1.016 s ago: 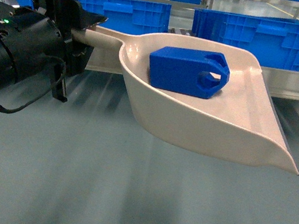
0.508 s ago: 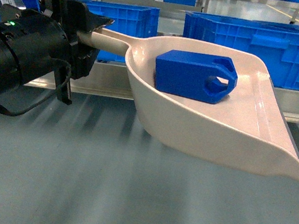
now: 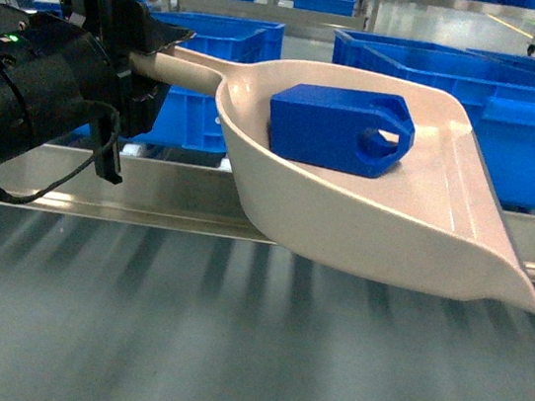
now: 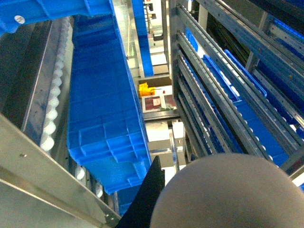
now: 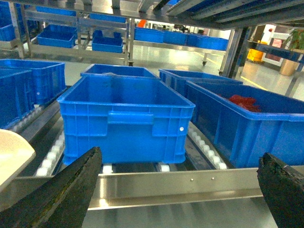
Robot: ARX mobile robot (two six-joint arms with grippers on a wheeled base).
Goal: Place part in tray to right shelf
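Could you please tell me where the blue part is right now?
In the head view the blue part lies inside the beige tray, just right of centre, held up by the left gripper before the shelf's steel rail.

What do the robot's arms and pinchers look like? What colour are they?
The left arm is chunky and matte black, with a tiny green light on top and a thin black cable looping beneath. Its end effector is black too. The right end effector has two dark, rough-looking fingers with rounded tips.
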